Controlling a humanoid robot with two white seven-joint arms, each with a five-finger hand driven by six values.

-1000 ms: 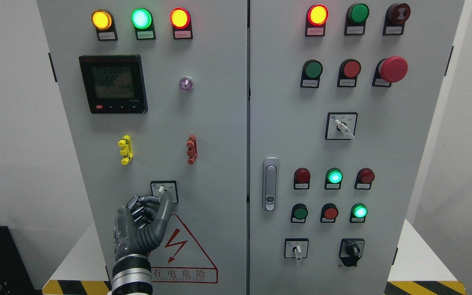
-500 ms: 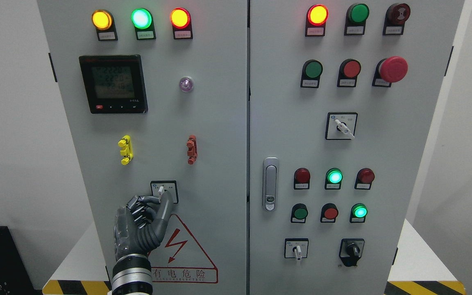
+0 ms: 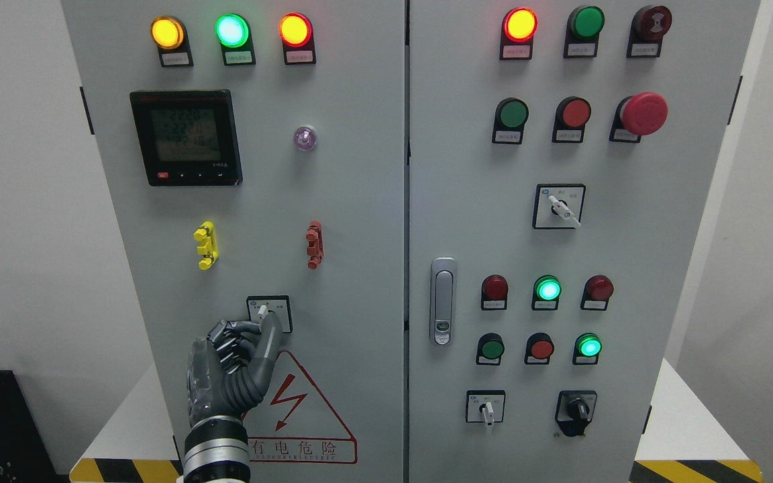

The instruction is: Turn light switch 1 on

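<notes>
A small selector switch point(image 3: 269, 310) with a white lever knob point(image 3: 262, 310) sits on a square plate low on the left cabinet door point(image 3: 353, 221). My left hand point(image 3: 260, 325) rises from the bottom edge and reaches up to it. The thumb point(image 3: 271, 335) and the curled fingers point(image 3: 235, 330) pinch the lower end of the knob, and the knob's top shows above them, tilted slightly left. The lower edge of the plate is hidden behind the hand. The right arm does not show.
Three lit lamps point(image 3: 232, 30), a meter display point(image 3: 186, 137), a yellow clip point(image 3: 204, 245) and a red clip point(image 3: 315, 245) are on the left door. The right door carries lamps, push buttons, a red mushroom button point(image 3: 643, 113), more selector switches point(image 3: 559, 206) and a latch point(image 3: 442, 300).
</notes>
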